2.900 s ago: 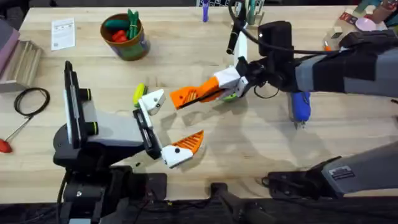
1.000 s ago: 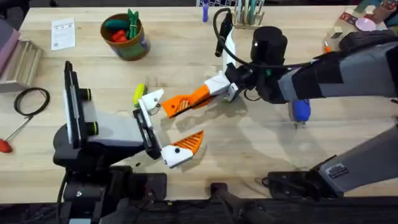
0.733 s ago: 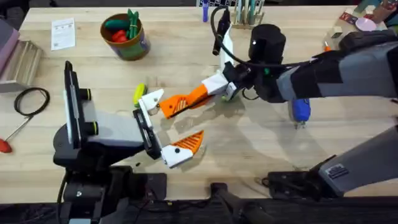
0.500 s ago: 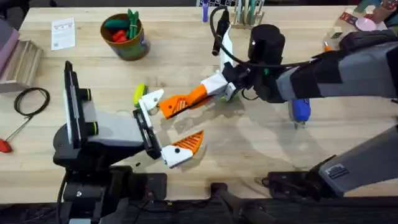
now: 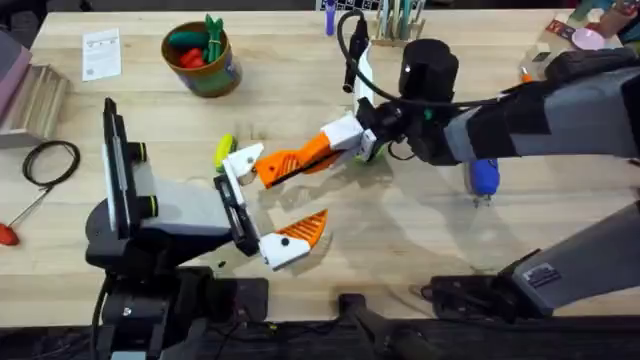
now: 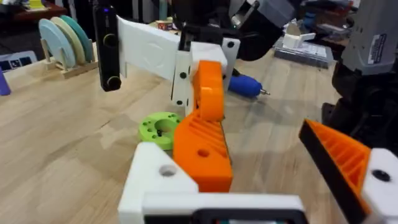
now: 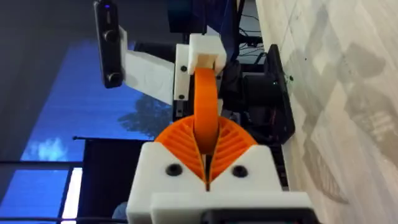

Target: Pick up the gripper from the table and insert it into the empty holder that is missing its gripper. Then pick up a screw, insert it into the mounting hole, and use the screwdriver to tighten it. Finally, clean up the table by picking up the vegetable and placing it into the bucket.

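My right gripper (image 5: 337, 144) (image 7: 205, 155) is shut on the orange gripper (image 5: 290, 162) (image 6: 202, 140) (image 7: 205, 102). The piece's broad end rests against the bare white holder (image 5: 243, 158) (image 6: 155, 180), the upper finger of my left gripper (image 5: 282, 195) (image 6: 261, 171). That gripper is open, and its other finger carries an orange tip (image 5: 303, 229) (image 6: 339, 155). The blue screwdriver (image 5: 483, 175) (image 6: 245, 84) lies on the table (image 5: 400, 230) under my right arm. The bucket (image 5: 203, 62) stands at the back left with red and green vegetables inside. A yellow-green piece (image 5: 223, 150) lies beside the holder. The screw is out of view.
A green ring (image 5: 371, 154) (image 6: 158, 127) lies under my right gripper. At the left edge are a black cable loop (image 5: 50, 160), a red-handled tool (image 5: 8, 232) and grey blocks (image 5: 35, 98). A paper card (image 5: 102, 52) lies at the back left and a dish rack (image 5: 398, 20) stands at the back.
My right gripper has carried the orange gripper leftward until its broad end reached the holder. Over the last half second it has barely moved. The left arm has stayed still.
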You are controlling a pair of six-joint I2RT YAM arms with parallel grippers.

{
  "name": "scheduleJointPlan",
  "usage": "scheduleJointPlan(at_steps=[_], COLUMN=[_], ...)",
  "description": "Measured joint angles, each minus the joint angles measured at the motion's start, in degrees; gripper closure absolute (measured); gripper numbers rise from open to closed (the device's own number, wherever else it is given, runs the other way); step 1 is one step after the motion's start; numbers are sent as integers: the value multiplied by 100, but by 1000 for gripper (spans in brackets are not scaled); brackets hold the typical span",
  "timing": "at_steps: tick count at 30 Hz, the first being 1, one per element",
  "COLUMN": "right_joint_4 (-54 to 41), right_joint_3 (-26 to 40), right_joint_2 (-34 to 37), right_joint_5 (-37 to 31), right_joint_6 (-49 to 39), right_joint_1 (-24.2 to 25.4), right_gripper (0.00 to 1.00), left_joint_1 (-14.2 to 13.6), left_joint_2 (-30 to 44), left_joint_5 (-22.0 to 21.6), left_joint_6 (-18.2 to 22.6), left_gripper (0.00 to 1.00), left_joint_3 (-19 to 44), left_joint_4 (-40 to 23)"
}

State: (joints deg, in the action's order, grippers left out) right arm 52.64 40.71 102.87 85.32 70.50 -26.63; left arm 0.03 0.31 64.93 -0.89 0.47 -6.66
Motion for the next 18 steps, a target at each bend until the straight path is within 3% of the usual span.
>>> scheduleJointPlan(at_steps=[18], right_joint_4=[-80], right_joint_3=[91], right_joint_2=[0], right_joint_5=[-267], right_joint_6=[287], right_joint_1=[-111], right_gripper=[993], left_joint_1=[0], left_joint_2=[-1], left_joint_5=[-26], left_joint_6=[-2], left_gripper=[15], left_joint_3=[0], left_joint_4=[2])
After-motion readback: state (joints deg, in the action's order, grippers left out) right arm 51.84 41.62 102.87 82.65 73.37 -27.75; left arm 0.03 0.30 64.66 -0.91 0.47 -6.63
